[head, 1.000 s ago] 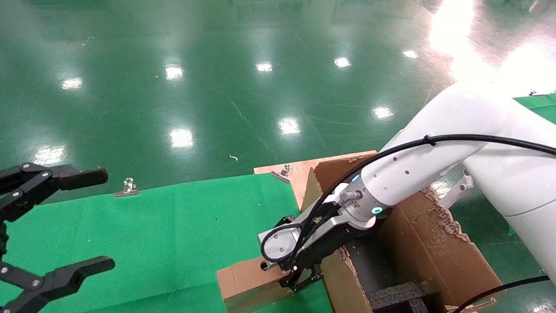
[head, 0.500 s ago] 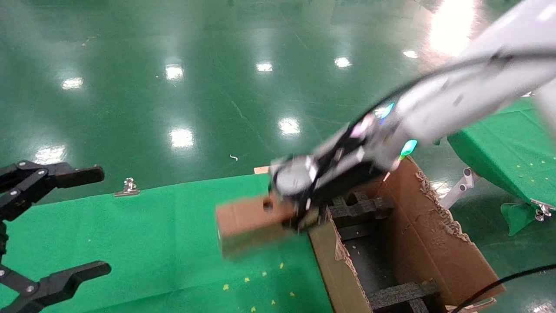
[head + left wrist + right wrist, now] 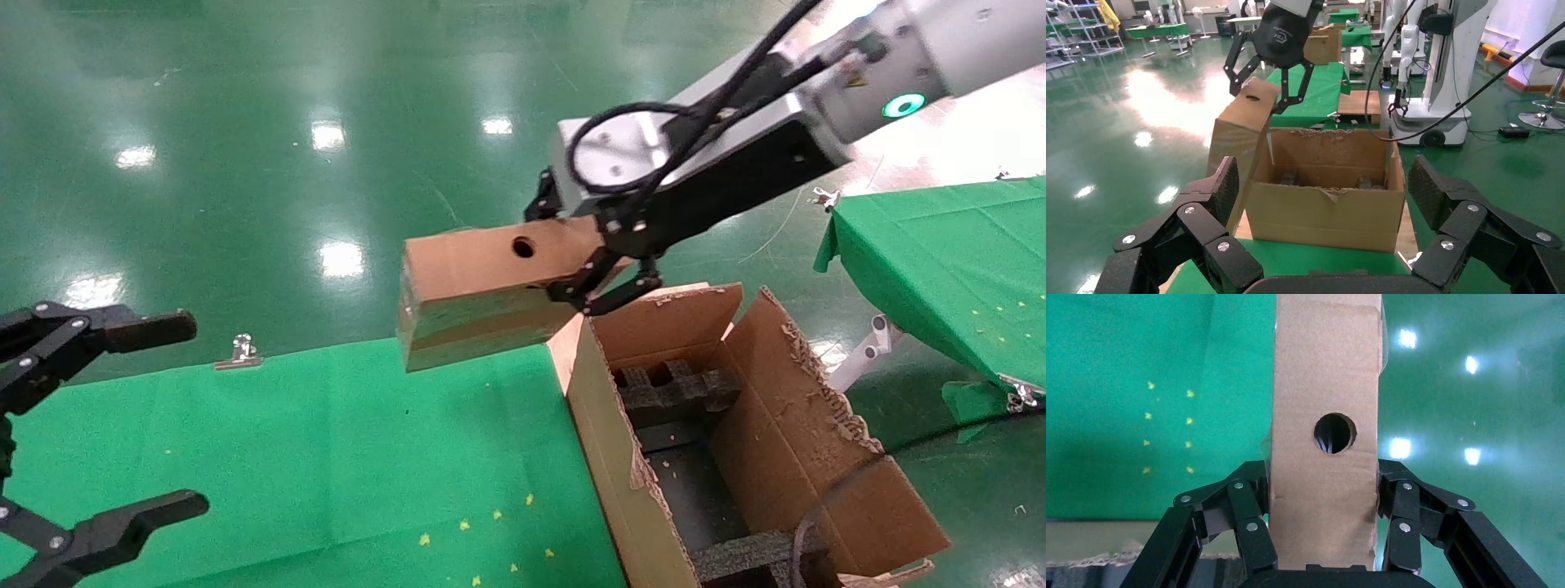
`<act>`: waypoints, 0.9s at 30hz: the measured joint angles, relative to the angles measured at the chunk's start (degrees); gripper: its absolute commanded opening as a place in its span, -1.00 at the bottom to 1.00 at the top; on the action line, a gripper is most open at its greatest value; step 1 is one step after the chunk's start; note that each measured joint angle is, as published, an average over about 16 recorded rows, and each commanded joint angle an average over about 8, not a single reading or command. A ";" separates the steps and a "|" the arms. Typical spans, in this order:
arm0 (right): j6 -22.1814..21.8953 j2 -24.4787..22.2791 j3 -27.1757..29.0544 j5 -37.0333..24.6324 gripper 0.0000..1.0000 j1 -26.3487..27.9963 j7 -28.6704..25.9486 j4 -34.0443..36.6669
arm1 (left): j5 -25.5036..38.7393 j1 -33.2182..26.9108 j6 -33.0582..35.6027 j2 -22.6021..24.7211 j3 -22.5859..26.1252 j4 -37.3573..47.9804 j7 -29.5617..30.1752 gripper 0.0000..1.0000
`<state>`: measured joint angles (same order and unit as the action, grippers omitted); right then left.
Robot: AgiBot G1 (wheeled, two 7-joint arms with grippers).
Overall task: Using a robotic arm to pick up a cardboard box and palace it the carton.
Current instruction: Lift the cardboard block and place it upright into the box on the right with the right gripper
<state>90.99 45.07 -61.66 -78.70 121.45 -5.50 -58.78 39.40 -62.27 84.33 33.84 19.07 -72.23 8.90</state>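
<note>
The right gripper of the robotic arm is clamped on one end of the cardboard box, holding it in the air above the green cloth, just left of the carton's far left corner. The box carries no readable print; only a round hole shows on its top face. A logo sits on the gripper body in the left wrist view, too small to read, and a yellow warning sticker sits by the green-lit ring.

The right wrist view shows fingers pressed against both broad sides of the box. The head view shows black foam inside the carton. The left gripper hangs spread wide and empty over the near left of the cloth.
</note>
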 measured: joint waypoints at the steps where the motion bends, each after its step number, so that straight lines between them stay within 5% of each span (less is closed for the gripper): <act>1: -0.01 -0.77 -0.71 0.17 -1.00 0.58 -0.10 0.00 | 0.00 0.00 0.00 0.00 0.00 0.00 0.00 1.00; 18: 0.17 -19.26 -16.04 -4.31 -1.00 9.92 -5.35 -5.08 | -0.01 0.00 -0.01 -0.01 0.01 0.00 -0.01 1.00; 27: -1.08 -25.21 -22.29 -4.83 -1.00 10.97 -8.00 -5.97 | -0.04 0.00 -0.02 -0.01 0.02 0.01 -0.01 1.00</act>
<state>89.90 19.86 -83.95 -83.53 132.43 -13.50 -64.75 39.36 -62.27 84.31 33.83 19.08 -72.22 8.89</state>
